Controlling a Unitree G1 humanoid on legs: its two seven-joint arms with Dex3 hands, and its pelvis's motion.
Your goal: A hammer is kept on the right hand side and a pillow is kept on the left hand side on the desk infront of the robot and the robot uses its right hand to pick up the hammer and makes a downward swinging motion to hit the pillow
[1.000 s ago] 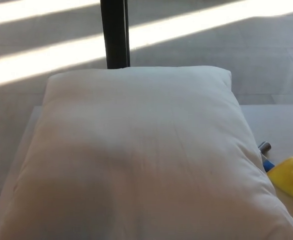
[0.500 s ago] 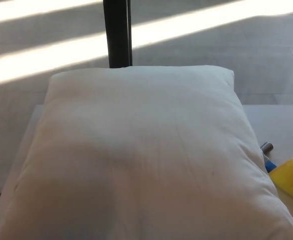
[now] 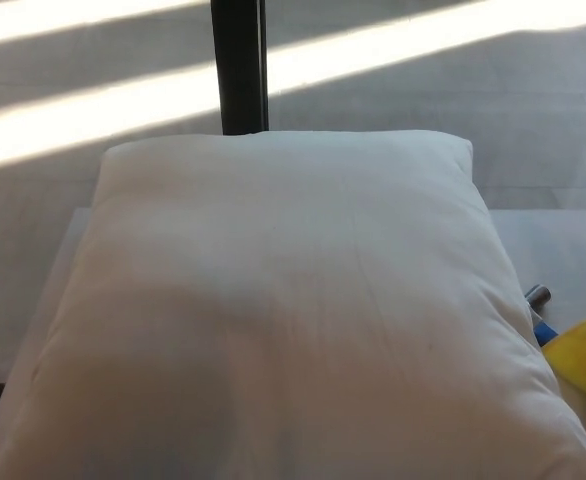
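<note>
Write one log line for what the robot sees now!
white fabric pillow: flat on desk | yellow-and-blue hammer: at pillow's right edge, untouched | hands: not in view

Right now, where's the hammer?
In the head view, the hammer peeks out at the right edge of the picture, lying on the desk right beside the pillow, which hides part of it.

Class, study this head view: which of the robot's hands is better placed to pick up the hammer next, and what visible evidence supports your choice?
Right. Neither hand is in view, but the hammer, with its yellow and blue parts, lies at the right edge of the desk, beside the pillow. The pillow fills the left and centre, so a left hand would likely have to cross it.
</note>
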